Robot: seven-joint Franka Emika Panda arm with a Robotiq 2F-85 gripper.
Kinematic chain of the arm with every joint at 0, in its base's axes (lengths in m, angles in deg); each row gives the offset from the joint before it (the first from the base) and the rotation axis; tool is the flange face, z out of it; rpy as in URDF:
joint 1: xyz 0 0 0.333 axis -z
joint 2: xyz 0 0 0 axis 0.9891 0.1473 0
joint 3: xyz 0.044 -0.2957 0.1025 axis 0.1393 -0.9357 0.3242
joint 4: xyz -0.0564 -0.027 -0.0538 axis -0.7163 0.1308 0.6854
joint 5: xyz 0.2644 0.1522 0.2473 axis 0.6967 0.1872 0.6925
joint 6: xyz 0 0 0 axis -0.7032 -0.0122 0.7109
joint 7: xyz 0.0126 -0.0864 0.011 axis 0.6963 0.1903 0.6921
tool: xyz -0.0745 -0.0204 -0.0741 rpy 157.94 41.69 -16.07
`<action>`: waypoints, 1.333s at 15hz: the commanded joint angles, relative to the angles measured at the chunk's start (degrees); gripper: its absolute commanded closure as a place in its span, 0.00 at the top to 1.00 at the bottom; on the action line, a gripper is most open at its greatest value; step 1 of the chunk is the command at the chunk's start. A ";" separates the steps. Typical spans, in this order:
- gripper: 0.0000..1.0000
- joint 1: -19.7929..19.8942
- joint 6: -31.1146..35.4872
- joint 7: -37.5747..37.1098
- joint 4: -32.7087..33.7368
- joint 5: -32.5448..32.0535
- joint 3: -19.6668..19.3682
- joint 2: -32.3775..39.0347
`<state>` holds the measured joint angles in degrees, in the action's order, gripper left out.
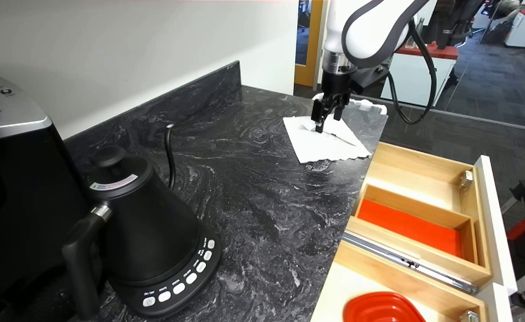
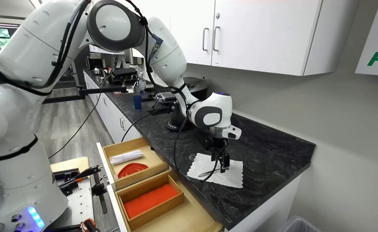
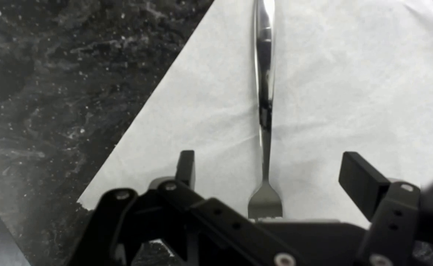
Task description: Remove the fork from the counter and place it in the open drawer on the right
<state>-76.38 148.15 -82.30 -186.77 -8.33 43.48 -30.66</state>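
Note:
The fork (image 3: 265, 81) is silver and lies on a white paper sheet on the black marbled counter (image 3: 54, 92). Its handle also shows in both exterior views (image 1: 343, 139) (image 2: 205, 174). My gripper (image 3: 270, 168) is open, pointing down, with its fingers on either side of the fork near its neck and head. The fork's tines are mostly hidden behind the gripper. The fingers show low over the sheet in both exterior views (image 1: 328, 124) (image 2: 218, 164); I cannot tell whether they touch it. The open light-wood drawer (image 1: 419, 176) has an orange-lined compartment and also shows here (image 2: 166, 219).
A neighbouring open drawer holds a red dish (image 1: 383, 308) and a white bundle (image 2: 126, 157). A black kettle (image 1: 150, 232) stands on the counter beside a black machine (image 1: 25, 197). A wall (image 1: 164, 53) runs behind the counter. A cable (image 2: 176, 151) hangs along the arm.

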 commanded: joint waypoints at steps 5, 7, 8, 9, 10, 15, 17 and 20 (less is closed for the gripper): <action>1.00 0.23 -1.62 1.94 2.44 1.13 0.58 2.62; 1.00 0.36 -1.69 2.02 2.93 1.23 0.62 3.14; 1.00 0.53 -1.69 2.18 2.58 1.24 0.59 2.84; 1.00 0.64 -1.64 2.29 2.05 1.19 0.50 2.39; 1.00 0.69 -1.48 2.39 1.66 1.09 0.38 1.95; 1.00 0.55 -1.49 2.24 3.56 1.06 0.32 2.96; 0.75 0.85 -1.28 2.68 2.94 1.14 0.46 2.44; 0.59 0.69 -1.35 2.50 3.80 1.13 0.45 3.22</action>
<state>-76.22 147.95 -81.44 -184.30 -8.16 43.64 -28.03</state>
